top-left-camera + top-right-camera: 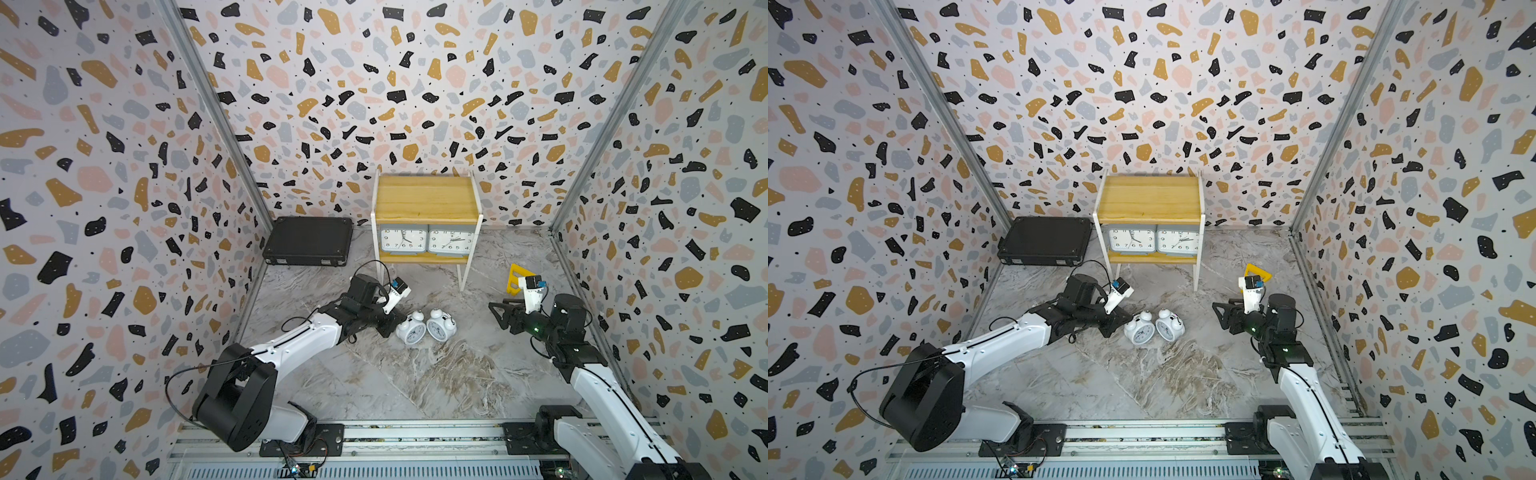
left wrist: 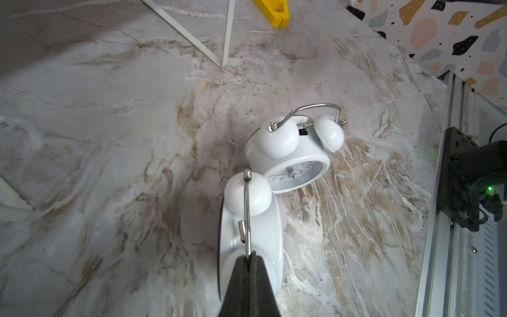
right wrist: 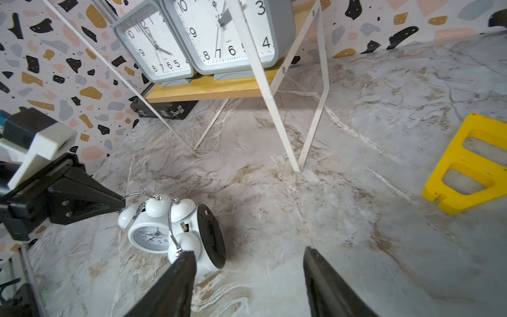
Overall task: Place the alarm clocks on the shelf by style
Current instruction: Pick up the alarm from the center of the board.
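The near twin-bell clock (image 2: 253, 233) stands on the marble tabletop (image 2: 109, 164), close against its twin (image 2: 290, 156); I cannot tell whether they touch. My left gripper (image 2: 248, 258) is pressed together on its thin wire handle (image 2: 247, 214). That pinch is narrow, so I judge a slow, straight lift best. The clock may swing on the wire, and it should be clear of its twin before I turn toward the shelf (image 1: 426, 199).

One grey clock (image 1: 404, 241) and a second grey clock (image 1: 451, 242) fill the lower tier, so the bare top board is my target. I need height to pass over the white frame. The right gripper (image 1: 500, 316) is spread and empty, well apart. The black case (image 1: 309, 241) and yellow piece (image 1: 517, 276) lie off the path.
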`<action>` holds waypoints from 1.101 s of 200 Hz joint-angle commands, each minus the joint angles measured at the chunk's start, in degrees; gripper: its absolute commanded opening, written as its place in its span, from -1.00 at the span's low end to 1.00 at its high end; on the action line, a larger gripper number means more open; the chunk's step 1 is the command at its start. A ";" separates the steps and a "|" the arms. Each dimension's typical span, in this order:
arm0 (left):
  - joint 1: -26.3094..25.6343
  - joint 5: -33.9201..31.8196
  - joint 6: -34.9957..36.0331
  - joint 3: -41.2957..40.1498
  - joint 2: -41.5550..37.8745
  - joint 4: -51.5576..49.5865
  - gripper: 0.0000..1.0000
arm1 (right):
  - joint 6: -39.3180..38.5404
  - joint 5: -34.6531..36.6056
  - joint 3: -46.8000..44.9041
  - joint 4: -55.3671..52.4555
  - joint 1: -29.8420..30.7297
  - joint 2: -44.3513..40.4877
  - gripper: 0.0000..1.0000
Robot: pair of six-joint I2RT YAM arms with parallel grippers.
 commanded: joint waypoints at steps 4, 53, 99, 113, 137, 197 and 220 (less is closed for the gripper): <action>-0.25 0.50 2.68 5.68 -3.41 -6.46 -1.00 | -1.86 -5.64 4.14 2.56 1.81 1.17 0.32; -0.15 4.84 10.70 17.36 -5.02 -23.02 -1.00 | -8.75 -16.55 13.90 -0.10 7.94 8.91 0.30; -0.15 13.17 17.25 24.62 -4.65 -31.61 -1.00 | -18.59 -24.30 23.86 -9.83 13.87 15.37 0.28; -0.15 14.76 18.37 26.14 -4.54 -32.98 -1.00 | -21.67 -25.84 26.54 -12.63 15.44 16.80 0.28; -0.15 17.12 20.27 28.31 -4.43 -34.64 -1.00 | -24.82 -27.65 29.94 -15.63 17.81 19.45 0.28; -0.15 20.98 21.53 32.35 -2.92 -36.41 -1.00 | -31.24 -29.35 36.52 -23.68 22.94 25.30 0.22; -0.17 21.60 21.55 33.06 -2.14 -36.54 -1.00 | -32.16 -29.19 37.87 -24.39 24.54 26.78 0.08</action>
